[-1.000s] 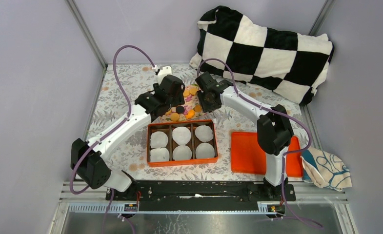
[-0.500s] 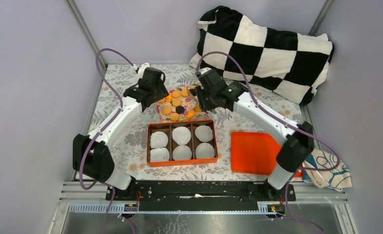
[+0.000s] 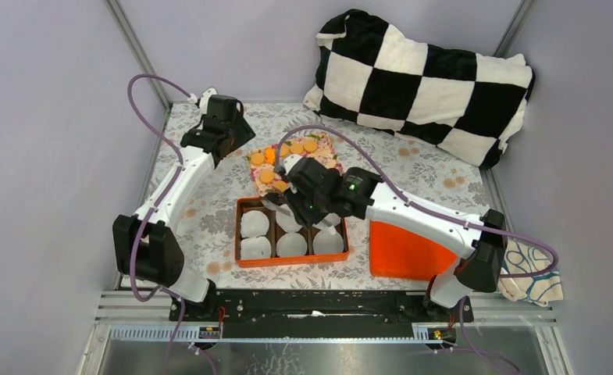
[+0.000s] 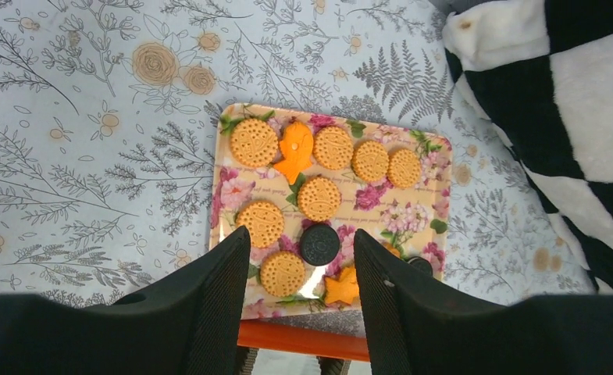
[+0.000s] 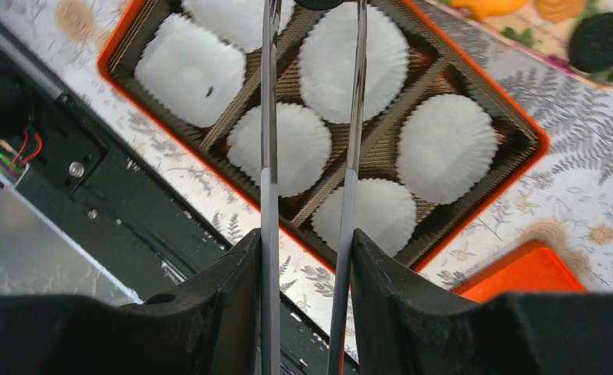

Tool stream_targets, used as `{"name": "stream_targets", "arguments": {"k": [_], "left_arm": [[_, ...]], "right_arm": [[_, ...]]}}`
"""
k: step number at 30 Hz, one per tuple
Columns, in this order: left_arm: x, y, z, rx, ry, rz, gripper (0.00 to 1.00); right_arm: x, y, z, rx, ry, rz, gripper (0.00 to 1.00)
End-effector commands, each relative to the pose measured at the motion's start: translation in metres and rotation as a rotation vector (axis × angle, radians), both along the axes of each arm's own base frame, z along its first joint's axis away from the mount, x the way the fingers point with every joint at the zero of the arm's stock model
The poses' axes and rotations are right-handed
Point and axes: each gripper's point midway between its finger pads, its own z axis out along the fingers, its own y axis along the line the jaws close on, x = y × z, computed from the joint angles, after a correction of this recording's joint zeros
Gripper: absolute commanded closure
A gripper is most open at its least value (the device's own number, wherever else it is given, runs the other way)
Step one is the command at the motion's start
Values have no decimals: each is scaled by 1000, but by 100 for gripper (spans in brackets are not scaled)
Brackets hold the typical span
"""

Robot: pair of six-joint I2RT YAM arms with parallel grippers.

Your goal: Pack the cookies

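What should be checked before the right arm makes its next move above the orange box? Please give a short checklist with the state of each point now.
1. Cookie held: a dark cookie sits between the tips of the right fingers, mostly cut off at the picture's top edge: ok.
2. Right fingers above the orange box: ok.
3. Paper cups free: all six hold no cookie: ok.
4. Which cup lies straight under the cookie: cannot tell.
5. Left fingers out of the way: open, empty, over the floral tray: ok.
6. Orange lid off the box, lying beside it: ok.
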Motion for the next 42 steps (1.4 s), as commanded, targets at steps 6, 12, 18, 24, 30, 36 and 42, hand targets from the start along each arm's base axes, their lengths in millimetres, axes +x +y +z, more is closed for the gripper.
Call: {"name": "stream_targets", "arguments": {"k": [6,12,18,24,30,36,42], "left_arm": [[-14,2,13,-27,-50,-12,43],[-14,7,11,-10,-47,-9,42],[-12,6,4,-8,-30,-17,42],[-10,1,3,-19,-37,-43,42],[-10,-4,6,-34,-49,-72,42],[-11,-4,10,-34,-62,-77,42],[-12,-6,13,-40,-67,-89,42]], "right_arm": [[-23,46,-16,-14,14,144,100],[-23,65,-34,-43,36,175,100],[-20,67,-41,-65,28,171,97],[-18,67,-35,-40,9,164,62],[-17,69,-29,-24,5,165,55],[-18,75,-19,5,2,175,45],[-3,69,7,22,-91,122,47]]}}
